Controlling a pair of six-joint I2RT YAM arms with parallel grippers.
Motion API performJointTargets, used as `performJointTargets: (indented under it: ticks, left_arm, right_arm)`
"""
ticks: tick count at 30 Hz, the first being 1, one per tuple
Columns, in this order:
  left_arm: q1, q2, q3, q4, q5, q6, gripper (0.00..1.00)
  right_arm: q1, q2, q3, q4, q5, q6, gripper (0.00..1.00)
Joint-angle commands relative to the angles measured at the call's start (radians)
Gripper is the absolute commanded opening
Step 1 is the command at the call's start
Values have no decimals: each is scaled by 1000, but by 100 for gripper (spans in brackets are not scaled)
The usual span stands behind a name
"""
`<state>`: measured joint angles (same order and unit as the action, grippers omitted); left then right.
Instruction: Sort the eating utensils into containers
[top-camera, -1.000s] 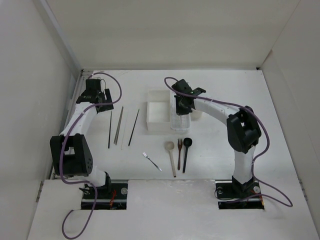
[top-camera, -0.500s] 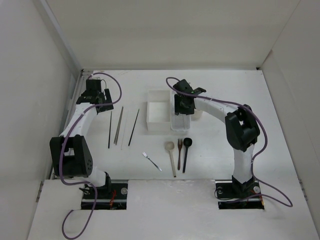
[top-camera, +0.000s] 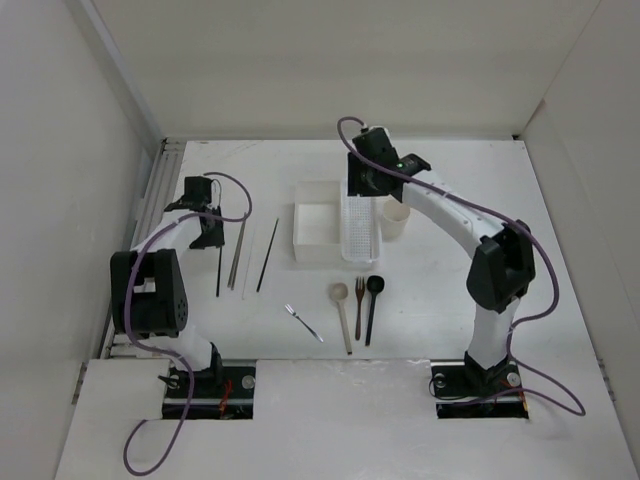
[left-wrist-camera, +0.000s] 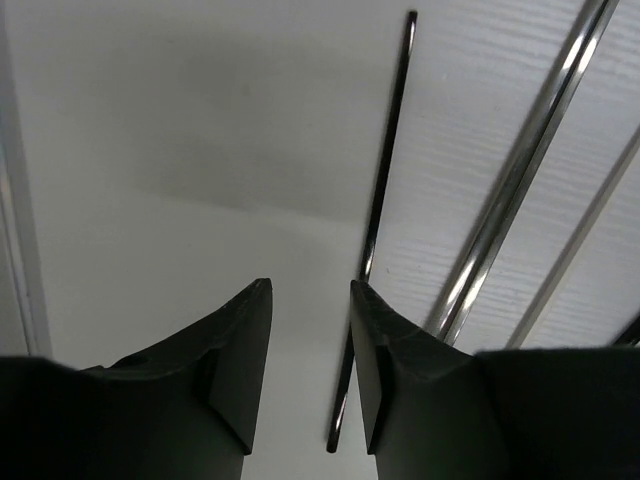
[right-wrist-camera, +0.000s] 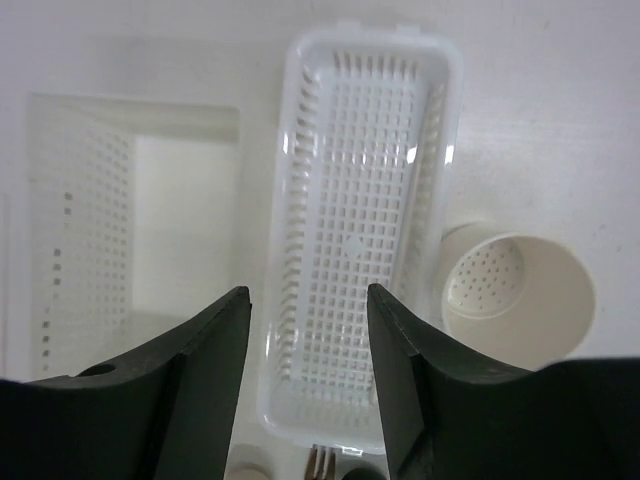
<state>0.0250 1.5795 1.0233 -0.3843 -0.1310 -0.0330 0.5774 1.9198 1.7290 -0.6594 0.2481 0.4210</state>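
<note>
My left gripper is open and low over the table at the far end of a thin black chopstick. In the left wrist view that chopstick runs just inside the right fingertip, untouched, with the gripper empty. A silver chopstick lies beside it. My right gripper is open and empty above the far end of the white perforated tray. The right wrist view shows the tray, the white square box and the beige cup, all empty.
A grey chopstick pair and a dark chopstick lie right of the black one. A silver fork, pale wooden spoon, brown fork and black spoon lie near the front. White walls enclose the table.
My left gripper has moved nearer and down to the far end of the black chopstick. My right gripper has drawn back from the tray toward the far side and risen.
</note>
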Motion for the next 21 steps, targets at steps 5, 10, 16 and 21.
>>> performJointTargets:
  ticks: [5,10,16,21]
  left_arm:
    - [-14,65,52,-7,114,87,40]
    - [-23,128,52,-27,62,110,44]
    - [-33,237,75,-83,8,90,36]
    - [-33,247,84,-139,54,90,13]
  right_arm:
    - [7,-117,61,80,48,-82,56]
    - [-13,-139,27,98,48,-82,56]
    - [-33,-139,36,98,26,-91,56]
    - [-60,-139,67,107,26,-100,56]
